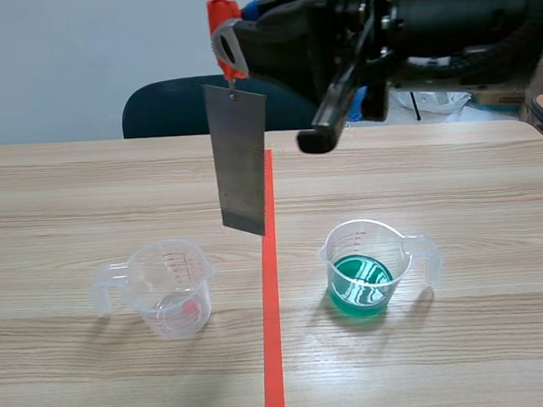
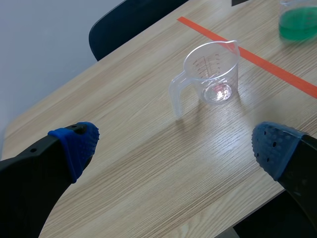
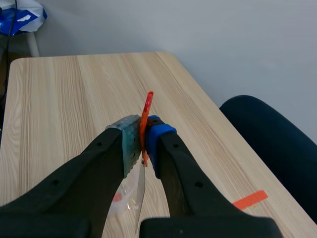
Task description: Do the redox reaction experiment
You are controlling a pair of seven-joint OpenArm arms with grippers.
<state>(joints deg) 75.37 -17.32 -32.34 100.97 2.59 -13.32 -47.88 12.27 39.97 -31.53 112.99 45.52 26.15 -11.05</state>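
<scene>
Your right gripper pinches an orange clip, and a plate hangs from it.
The plate is flat grey metal, rectangular, with its long axis near vertical, raised over the middle of the wood-grain worktop. Your left gripper is spread wide and holds nothing. The clear plastic empty beaker is ahead of it. The other beaker holds green liquid.

A light wooden table is filling most of the view, and an orange-red tape line is running along its middle toward the far edge. A dark blue chair is standing just behind that edge, in front of a pale wall. A white and blue plastic bag is showing beyond the table's far right part.
</scene>
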